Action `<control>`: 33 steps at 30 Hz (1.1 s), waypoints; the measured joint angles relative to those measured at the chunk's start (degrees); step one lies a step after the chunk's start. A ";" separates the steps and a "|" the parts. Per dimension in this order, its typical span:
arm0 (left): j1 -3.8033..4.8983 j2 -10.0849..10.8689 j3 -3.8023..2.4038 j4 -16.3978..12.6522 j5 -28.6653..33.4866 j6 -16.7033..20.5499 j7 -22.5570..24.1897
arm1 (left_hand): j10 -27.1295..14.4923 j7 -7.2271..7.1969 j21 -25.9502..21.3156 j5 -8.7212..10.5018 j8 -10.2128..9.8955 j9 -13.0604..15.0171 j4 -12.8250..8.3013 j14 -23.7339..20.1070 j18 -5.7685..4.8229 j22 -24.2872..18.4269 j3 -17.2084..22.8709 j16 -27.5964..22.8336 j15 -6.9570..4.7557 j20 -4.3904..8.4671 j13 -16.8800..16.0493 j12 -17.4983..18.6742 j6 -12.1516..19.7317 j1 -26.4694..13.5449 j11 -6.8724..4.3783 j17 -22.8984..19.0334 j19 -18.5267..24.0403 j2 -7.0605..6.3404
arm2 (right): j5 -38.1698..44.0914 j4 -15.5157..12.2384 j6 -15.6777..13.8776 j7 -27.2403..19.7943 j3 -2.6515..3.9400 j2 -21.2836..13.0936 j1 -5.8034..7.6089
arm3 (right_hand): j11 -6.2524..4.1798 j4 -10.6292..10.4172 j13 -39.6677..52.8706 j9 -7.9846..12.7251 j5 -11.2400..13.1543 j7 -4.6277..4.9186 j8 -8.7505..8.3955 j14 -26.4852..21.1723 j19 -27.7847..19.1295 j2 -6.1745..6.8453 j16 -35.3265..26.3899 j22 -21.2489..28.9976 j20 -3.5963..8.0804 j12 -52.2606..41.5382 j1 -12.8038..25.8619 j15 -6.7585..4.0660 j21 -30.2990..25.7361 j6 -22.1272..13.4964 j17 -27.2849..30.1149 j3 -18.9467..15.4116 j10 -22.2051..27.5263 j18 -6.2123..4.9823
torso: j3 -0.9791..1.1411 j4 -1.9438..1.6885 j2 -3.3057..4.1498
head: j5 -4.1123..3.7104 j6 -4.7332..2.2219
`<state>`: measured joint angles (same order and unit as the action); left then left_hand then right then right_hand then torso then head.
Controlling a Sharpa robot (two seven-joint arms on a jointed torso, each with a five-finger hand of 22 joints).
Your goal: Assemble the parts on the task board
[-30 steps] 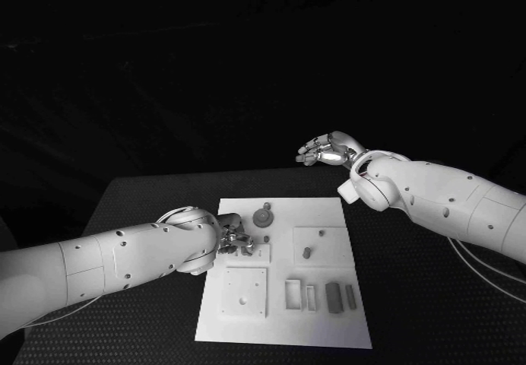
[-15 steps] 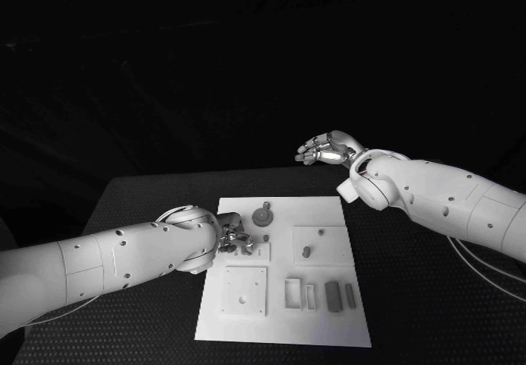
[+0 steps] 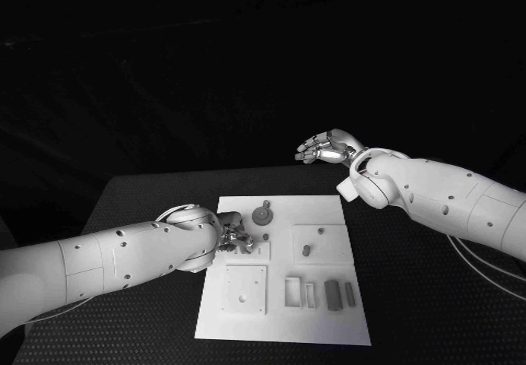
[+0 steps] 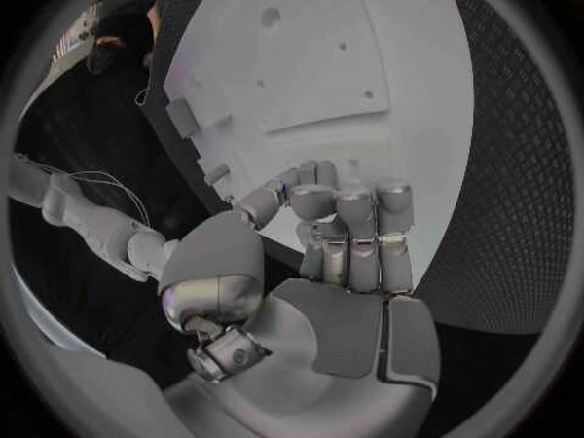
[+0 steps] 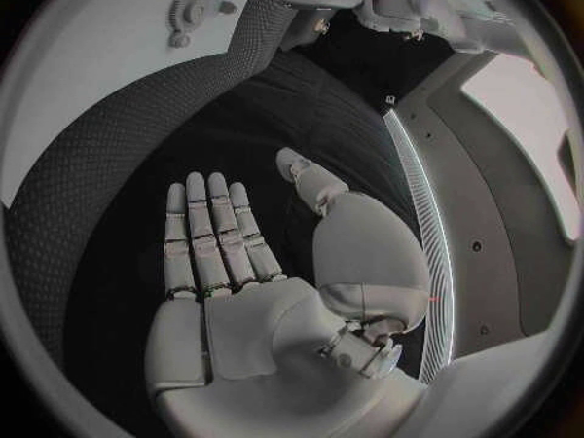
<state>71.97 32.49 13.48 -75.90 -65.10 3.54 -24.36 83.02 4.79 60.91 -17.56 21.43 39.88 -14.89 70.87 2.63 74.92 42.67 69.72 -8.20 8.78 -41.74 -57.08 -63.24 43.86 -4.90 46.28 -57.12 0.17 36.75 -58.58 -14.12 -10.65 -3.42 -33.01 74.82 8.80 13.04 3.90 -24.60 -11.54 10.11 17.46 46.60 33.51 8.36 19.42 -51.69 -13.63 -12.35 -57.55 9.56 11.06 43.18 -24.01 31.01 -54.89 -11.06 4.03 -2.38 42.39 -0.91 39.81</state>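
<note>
Left hand over board, near its left edge, fingers curled tight at board surface; whether small part sits inside curl, cannot tell. Right hand raised beyond board's far edge, flat, fingers apart, holding nothing. Round geared part just beyond left hand; dark pieces beside empty open boxes toward board's near right. Advice: seat part squarely, press gently, avoid knocking geared part. Contact under fingers hidden.
</note>
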 measured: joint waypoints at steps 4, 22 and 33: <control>-0.01 -0.05 -0.01 -0.03 -0.49 -0.14 0.00 | 0.00 0.00 0.00 0.09 0.27 0.00 0.00 0.01 0.00 0.00 0.00 0.00 0.00 0.00 0.00 0.00 0.00 -0.26 0.00 -0.01 0.00 0.25 | 0.00 -0.01 0.00 0.00 0.00 0.00 0.00 | 0.00 0.00 0.00 0.00 0.00 0.00 0.00 0.00 -0.06 0.00 0.00 -0.02 -0.06 0.00 0.00 0.00 0.00 0.00 0.00 0.00 0.00 0.00 | 0.01 -0.01 0.00 | -0.04 0.01; -0.01 -0.26 -0.03 0.39 -0.22 -1.09 0.00 | -0.01 0.00 0.63 -2.16 1.61 -0.12 -1.61 0.09 -0.01 -0.01 0.77 2.18 -0.13 -0.08 -0.01 -1.68 0.00 -4.61 0.01 -0.94 0.53 4.28 | 0.00 0.03 0.01 0.00 0.00 0.05 -0.01 | 0.00 0.00 0.01 0.05 0.00 0.00 0.00 0.01 -0.06 0.00 0.00 -0.07 -0.06 0.22 0.00 -0.01 0.01 0.00 0.11 0.00 0.00 0.00 | -0.01 0.02 0.01 | 0.09 -0.09; 0.05 -0.49 -0.09 0.89 1.30 -1.85 0.04 | -0.01 0.00 0.99 -4.23 2.05 -0.09 -1.87 0.14 -0.01 -0.02 1.00 2.62 -0.21 -0.08 -0.01 -2.15 0.00 -4.83 0.01 -1.20 0.53 4.50 | 0.00 0.12 0.03 0.00 0.00 0.19 -0.12 | 0.00 0.00 0.02 0.10 0.00 0.00 0.00 0.02 -0.06 0.00 0.00 -0.06 -0.06 0.22 0.00 -0.01 -0.10 0.00 0.19 0.00 0.00 0.00 | -0.03 -0.01 0.04 | 0.03 -0.03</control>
<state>72.02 32.00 13.39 -75.01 -63.80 1.68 -24.32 83.01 4.79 61.89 -21.79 23.47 39.79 -16.77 71.01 2.63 74.91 43.67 72.34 -8.41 8.70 -41.75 -59.24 -63.24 39.03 -4.89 45.08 -56.59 4.67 36.75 -58.46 -14.09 -10.66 -3.42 -32.82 74.70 8.80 13.04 3.91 -24.50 -11.54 10.11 17.46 46.62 33.45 8.36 19.42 -51.75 -13.69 -12.13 -57.55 9.54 10.96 43.18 -23.82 31.01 -54.89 -11.06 4.00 -2.40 42.43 -0.88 39.78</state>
